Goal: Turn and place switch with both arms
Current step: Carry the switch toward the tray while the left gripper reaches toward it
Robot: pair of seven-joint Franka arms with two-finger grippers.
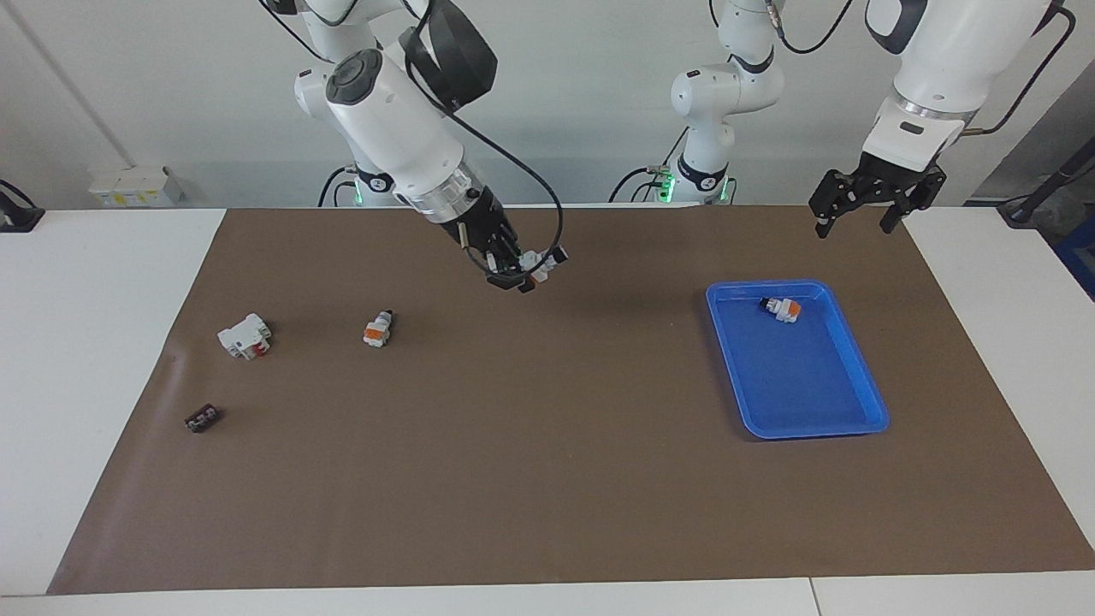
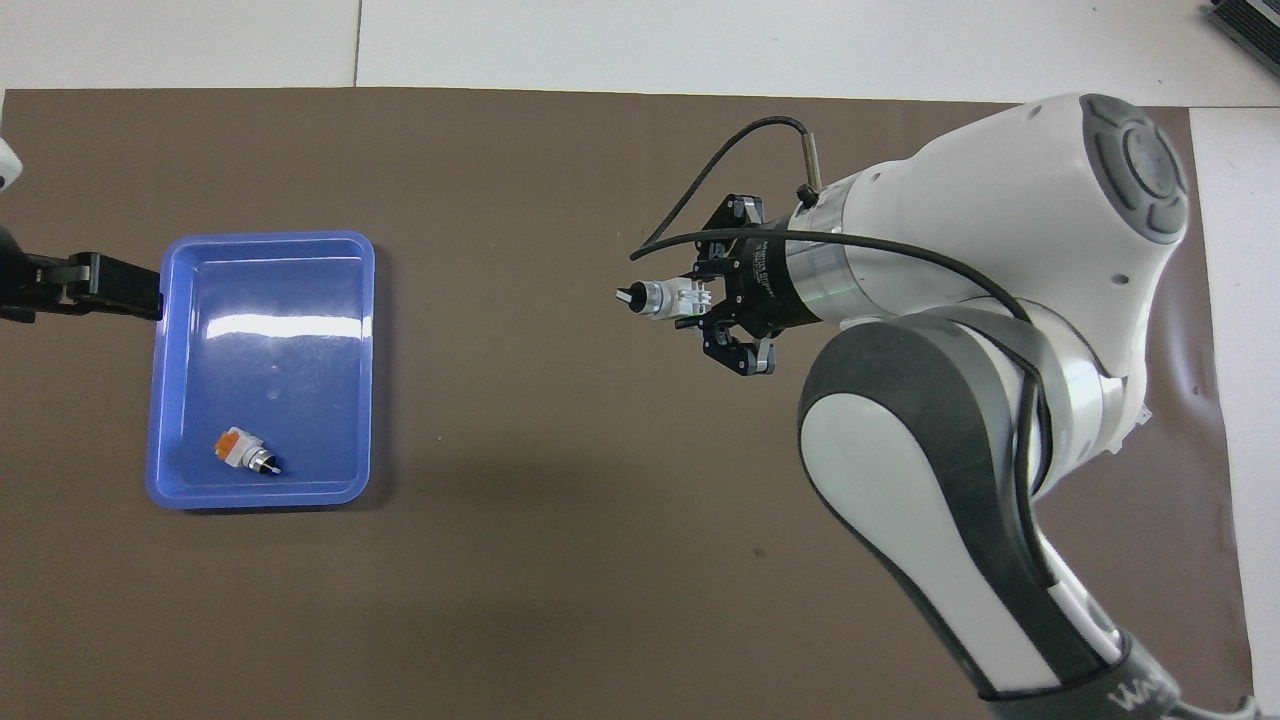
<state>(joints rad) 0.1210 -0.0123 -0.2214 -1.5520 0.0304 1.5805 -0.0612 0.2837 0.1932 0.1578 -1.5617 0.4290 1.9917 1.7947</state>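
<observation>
Up in the air, the right pincer [image 1: 523, 275] is pinching the switch [image 1: 542, 262], its fingertips pressed onto the white body; the switch juts out of the pincer toward the left arm's end of the tabletop, black knob leading, as the overhead view shows [image 2: 655, 298]; pincer and switch hang over bare brown mat [image 1: 547, 479], roughly midway between the two arms' ends; the right arm [image 1: 402, 128] slants down to it from its base.

Below that pincer and off toward the right arm's end, a second white switch with an orange band [image 1: 377, 328] lies on the mat, well apart from it; farther the same way sits a bigger white block with a red mark [image 1: 244, 336], and past that a small dark piece [image 1: 202, 418] near the mat's edge.

The left pincer [image 1: 858, 210] hangs with its fingers spread and nothing between them, over the mat's corner at the left arm's end; in the overhead view its tip [image 2: 100, 286] reaches just beside the rim of the blue tray [image 1: 860, 387]; the left arm is starting to move toward the tray. Inside the tray, at the end nearer the robots, another orange-banded switch [image 1: 781, 308] lies on its side, apart from the left pincer above.
</observation>
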